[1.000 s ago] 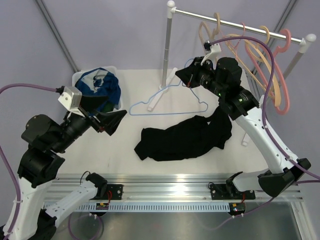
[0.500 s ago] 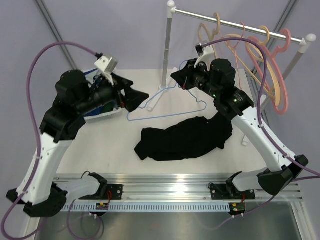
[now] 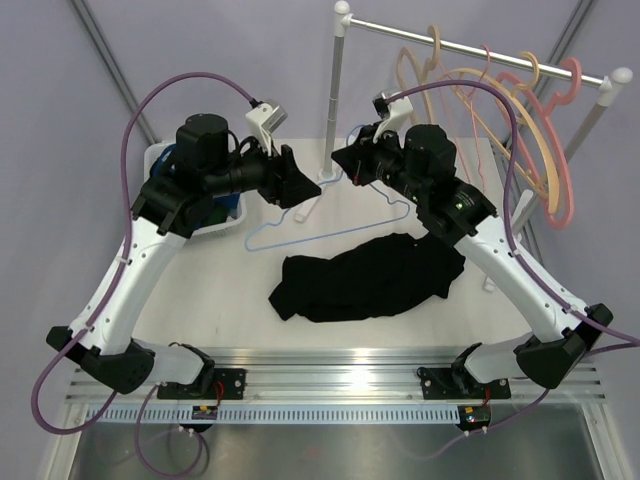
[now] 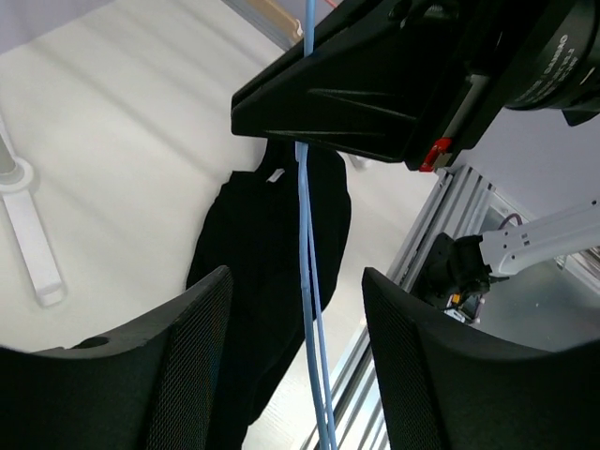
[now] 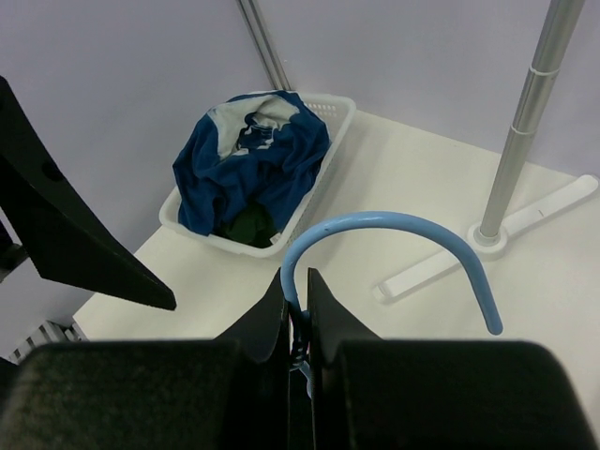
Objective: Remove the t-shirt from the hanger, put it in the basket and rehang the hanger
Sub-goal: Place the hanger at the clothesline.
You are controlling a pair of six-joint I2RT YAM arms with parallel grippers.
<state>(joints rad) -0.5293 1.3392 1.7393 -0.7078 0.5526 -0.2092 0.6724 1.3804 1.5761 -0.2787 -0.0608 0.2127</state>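
The black t-shirt (image 3: 365,275) lies crumpled on the white table; it also shows in the left wrist view (image 4: 267,253). The light blue wire hanger (image 3: 300,222) is bare and hangs tilted above the shirt. My right gripper (image 3: 352,162) is shut on the hanger's twisted neck, and the right wrist view shows the right gripper (image 5: 298,286) just below the hook (image 5: 394,225). My left gripper (image 3: 297,187) is open, just left of the hanger's top. In the left wrist view the hanger wire (image 4: 306,234) runs between the left gripper's (image 4: 298,366) spread fingers without touching them.
A white basket (image 3: 160,158) of blue clothes stands at the back left, also seen in the right wrist view (image 5: 328,112). A clothes rack (image 3: 335,90) with several peach and pink hangers (image 3: 545,130) stands at the back right. The rack's foot (image 5: 553,202) lies on the table.
My left arm has moved down and in from the left to the hanger's top, its open fingers now around the wire. My right gripper has carried the hanger slightly left.
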